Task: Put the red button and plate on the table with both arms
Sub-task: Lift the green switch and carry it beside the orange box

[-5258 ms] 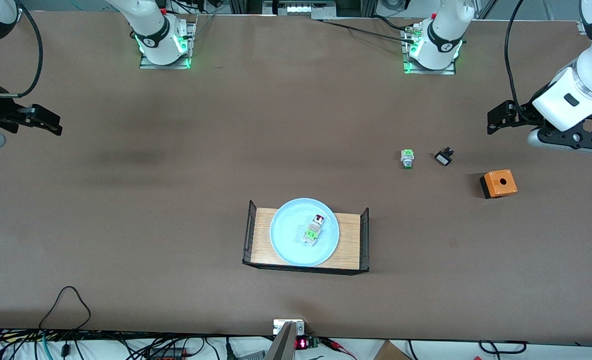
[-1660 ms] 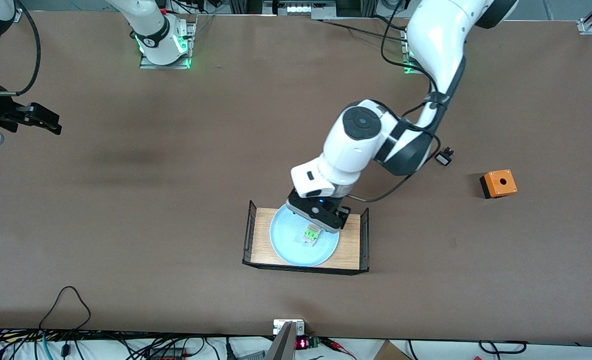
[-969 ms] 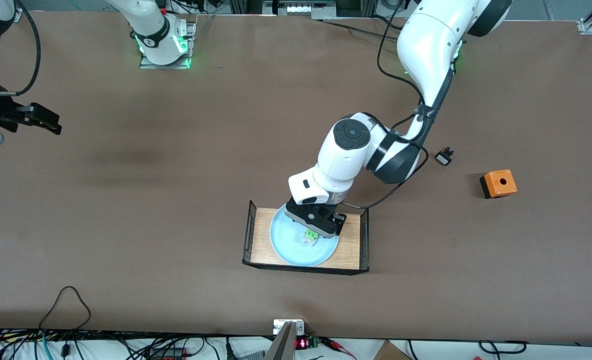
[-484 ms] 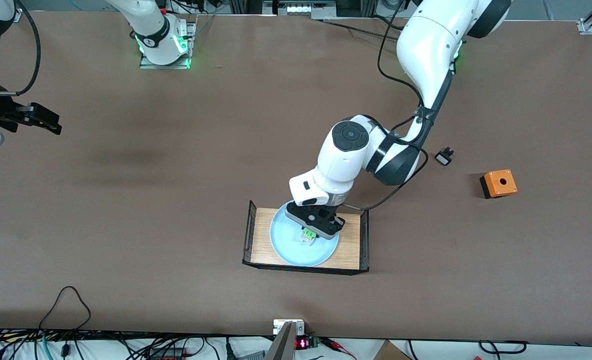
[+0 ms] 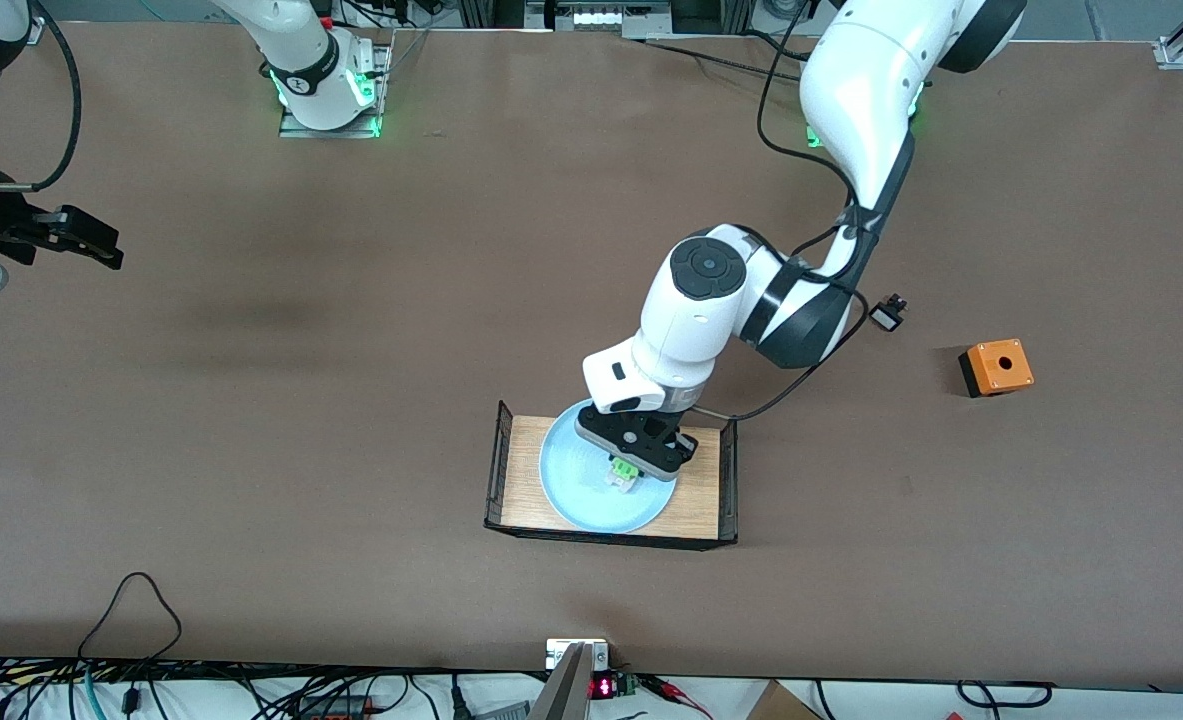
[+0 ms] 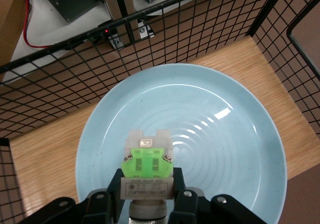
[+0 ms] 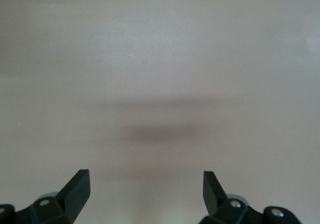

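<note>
Because the left tool (image 5: 634, 462) pinches the red button (image 5: 623, 474) only by its labelled body, the switch could pivot or slip out on the lift and drop back onto the plate (image 5: 591, 480). From the front, that arm bends from its base down over the wooden tray (image 5: 696, 490) near the tabletop's (image 5: 351, 400) middle, wrist pointing steeply down; the plate sits on the tray. The right tool (image 5: 76, 240) waits over the tabletop at the right arm's end.

At the left wrist, the fingers (image 6: 182, 196) clamp the button's (image 6: 146, 166) grey, labelled body, green block jutting forward over the plate (image 6: 225, 149).

At the right wrist, the right tool's (image 7: 145, 186) fingers are spread wide over bare tabletop (image 7: 160, 73).
</note>
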`<state>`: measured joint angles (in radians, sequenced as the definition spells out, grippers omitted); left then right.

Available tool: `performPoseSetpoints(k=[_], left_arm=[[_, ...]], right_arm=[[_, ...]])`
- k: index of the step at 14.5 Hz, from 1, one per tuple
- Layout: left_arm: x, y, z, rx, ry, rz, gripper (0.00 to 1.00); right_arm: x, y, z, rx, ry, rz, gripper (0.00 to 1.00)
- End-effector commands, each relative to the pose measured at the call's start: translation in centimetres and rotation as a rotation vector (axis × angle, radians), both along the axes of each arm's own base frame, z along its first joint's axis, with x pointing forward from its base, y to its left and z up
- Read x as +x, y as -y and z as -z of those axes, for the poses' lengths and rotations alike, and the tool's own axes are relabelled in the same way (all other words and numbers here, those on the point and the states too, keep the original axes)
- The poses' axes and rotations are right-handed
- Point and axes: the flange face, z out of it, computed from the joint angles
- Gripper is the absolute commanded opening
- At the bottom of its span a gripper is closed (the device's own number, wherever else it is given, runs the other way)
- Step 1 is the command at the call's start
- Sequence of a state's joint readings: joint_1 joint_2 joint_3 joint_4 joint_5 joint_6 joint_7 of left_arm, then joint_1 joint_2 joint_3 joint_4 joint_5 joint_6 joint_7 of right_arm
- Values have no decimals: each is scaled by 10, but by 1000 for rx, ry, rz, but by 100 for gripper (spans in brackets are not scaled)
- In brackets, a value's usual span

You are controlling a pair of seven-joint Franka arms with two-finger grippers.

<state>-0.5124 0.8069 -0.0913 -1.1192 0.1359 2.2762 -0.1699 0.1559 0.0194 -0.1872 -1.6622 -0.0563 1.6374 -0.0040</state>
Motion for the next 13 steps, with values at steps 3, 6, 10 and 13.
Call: performPoseSetpoints(k=[3, 6, 10, 13], left_arm=[[-32, -25, -91, 106, -115, -30, 29], [-43, -58, -109, 198, -232, -57, 29], [-57, -109, -111, 295, -345, 24, 30], [-46, -160, -109, 330, -422, 73, 30]], right_arm=[[-4, 2, -7, 20, 4, 0, 100], [-4, 2, -7, 20, 3, -2, 100], [-4, 1, -7, 20, 4, -2, 100], [-4, 2, -7, 20, 4, -2, 100]])
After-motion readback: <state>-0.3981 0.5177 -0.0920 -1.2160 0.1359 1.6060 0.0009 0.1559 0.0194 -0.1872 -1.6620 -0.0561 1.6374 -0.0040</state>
